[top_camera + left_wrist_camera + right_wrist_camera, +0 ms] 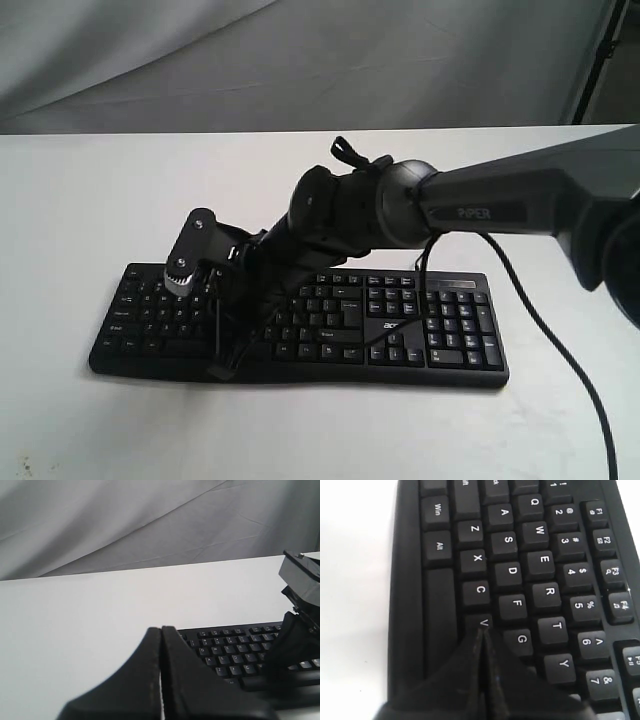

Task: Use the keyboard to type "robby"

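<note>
The black keyboard (pixel 440 330) with a white acer logo (pixel 391 326) lies across the white table. My right gripper (pixel 222 366) reaches over its left-middle part, pointing down at the letter rows near the front edge. In the right wrist view the right gripper (pixel 482 631) is shut with nothing in it. Its tip sits at the edge of the V key (pixel 481 621) and hides the key just beyond it; whether it presses a key I cannot tell. My left gripper (pixel 161 629) is shut and empty, off the keyboard's (pixel 225 650) left end, and is not seen in the exterior view.
The white table (pixel 90 200) stretches around the keyboard, with a grey curtain (pixel 300 60) behind it. A thin black cable (pixel 560 350) hangs from the right arm (pixel 480 210) over the table's right side. The right arm's wrist (pixel 300 610) shows in the left wrist view.
</note>
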Available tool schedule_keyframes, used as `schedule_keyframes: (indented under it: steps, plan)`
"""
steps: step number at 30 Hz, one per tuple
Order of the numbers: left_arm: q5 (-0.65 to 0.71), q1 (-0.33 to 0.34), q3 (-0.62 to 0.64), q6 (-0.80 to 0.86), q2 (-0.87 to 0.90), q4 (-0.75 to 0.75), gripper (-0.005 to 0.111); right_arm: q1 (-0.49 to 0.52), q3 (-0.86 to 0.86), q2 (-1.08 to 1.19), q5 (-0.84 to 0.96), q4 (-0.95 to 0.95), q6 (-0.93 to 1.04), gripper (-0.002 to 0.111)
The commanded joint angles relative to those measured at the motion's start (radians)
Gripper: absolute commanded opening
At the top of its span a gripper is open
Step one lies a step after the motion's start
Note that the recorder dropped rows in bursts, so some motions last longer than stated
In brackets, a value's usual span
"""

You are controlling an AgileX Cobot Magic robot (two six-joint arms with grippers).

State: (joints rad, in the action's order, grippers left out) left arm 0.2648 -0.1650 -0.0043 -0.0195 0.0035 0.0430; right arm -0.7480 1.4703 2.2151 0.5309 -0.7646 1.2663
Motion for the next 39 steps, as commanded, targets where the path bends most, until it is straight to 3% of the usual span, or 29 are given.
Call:
schedule_keyframes:
  steps: [1, 39]
  plan:
    - [-0.005, -0.006, 0.004, -0.003, -0.003, 0.005, 0.0, 0.001, 0.004, 0.01, -0.005, 0.005, -0.003, 0.0]
    - [-0.005, -0.006, 0.004, -0.003, -0.003, 0.005, 0.0, 0.001, 0.004, 0.009, 0.008, 0.014, -0.005, 0.0]
